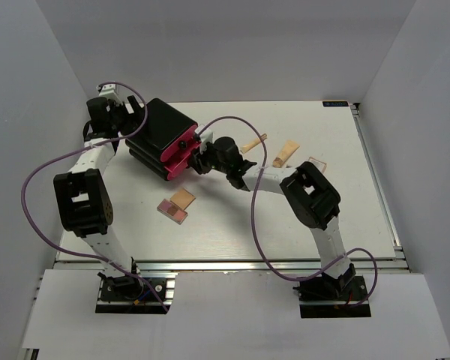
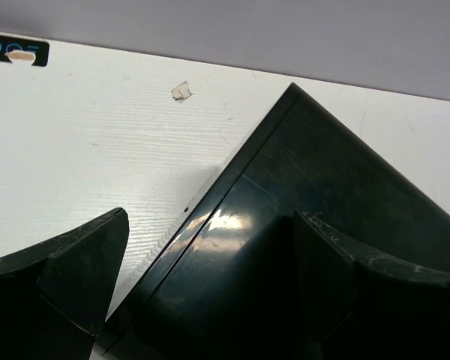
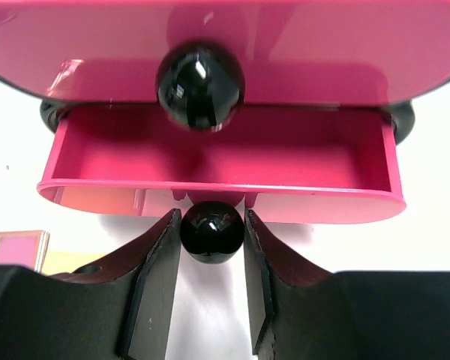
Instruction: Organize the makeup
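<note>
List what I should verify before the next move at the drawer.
1. Right gripper shut on lower knob: ok.
2. Lower drawer pulled out: ok.
3. Drawer empty inside: ok, as far as seen.
4. Left gripper holding box: not ok, jaws open at its corner.
5. Palettes and tube in drawer: not ok; they lie on table.

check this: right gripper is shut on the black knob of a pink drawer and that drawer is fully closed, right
No: the right gripper grips the black knob, but that pink drawer is pulled open, per the right wrist view.
</note>
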Robot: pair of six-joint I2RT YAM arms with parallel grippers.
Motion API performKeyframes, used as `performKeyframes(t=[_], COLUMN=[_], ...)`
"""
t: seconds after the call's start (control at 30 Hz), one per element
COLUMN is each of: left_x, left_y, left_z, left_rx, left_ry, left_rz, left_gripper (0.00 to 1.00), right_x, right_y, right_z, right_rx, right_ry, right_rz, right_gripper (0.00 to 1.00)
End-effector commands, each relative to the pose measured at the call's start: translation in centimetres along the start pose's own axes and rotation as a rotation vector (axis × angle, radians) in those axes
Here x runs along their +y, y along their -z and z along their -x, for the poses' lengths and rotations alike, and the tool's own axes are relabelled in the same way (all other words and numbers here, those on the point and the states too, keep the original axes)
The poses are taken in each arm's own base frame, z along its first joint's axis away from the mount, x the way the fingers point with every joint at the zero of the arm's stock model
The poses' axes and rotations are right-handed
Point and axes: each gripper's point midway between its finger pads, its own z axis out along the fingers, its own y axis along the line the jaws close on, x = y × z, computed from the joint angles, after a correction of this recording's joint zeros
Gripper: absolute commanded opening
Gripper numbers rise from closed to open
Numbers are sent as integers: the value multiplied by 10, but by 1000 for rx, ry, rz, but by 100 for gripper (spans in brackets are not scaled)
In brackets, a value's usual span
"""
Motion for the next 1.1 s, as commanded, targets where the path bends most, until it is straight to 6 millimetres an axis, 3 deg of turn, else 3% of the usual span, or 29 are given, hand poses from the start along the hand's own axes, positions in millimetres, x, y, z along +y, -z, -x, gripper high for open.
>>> performKeyframes(t=[0.0,0.17,0.4,0.5,0.53,0.63,0.73,0.77,0.8,0.87,0.93,0.97,1.0,1.07], left_x=[11,22,36,37,34,30,26,25,25,21,24,20,24,19], left_y=[2,15,48,58,65,79,97,102,107,124,138,152,160,181], left_z=[-33,-1,21,17,23,24,30,30,23,27,8,13,-4,-2], left_rx=[116,33,-68,-78,-96,-116,-145,-152,-139,-166,-145,-175,-148,-186], left_ry=[89,90,139,145,145,155,173,181,203,234,272,285,306,332], left_rz=[97,205,360,380,380,381,392,396,406,417,453,456,490,489], left_gripper=[98,98,98,98,98,98,98,98,98,98,96,94,92,88], right_x=[35,30,33,36,39,43,45,45,49,49,52,54,59,53], right_y=[12,24,45,48,49,50,59,64,72,90,110,125,139,162], right_z=[39,40,36,33,33,36,42,35,43,49,30,38,15,14], right_rx=[-90,-76,-51,-45,-43,-44,-46,-30,-40,-38,3,-11,30,24], right_ry=[-43,-62,-78,-57,-52,-22,10,10,19,54,79,97,98,140], right_rz=[87,41,36,55,74,101,113,116,133,148,193,207,245,252], right_gripper=[14,13,18,38,52,66,70,71,72,72,73,73,73,73])
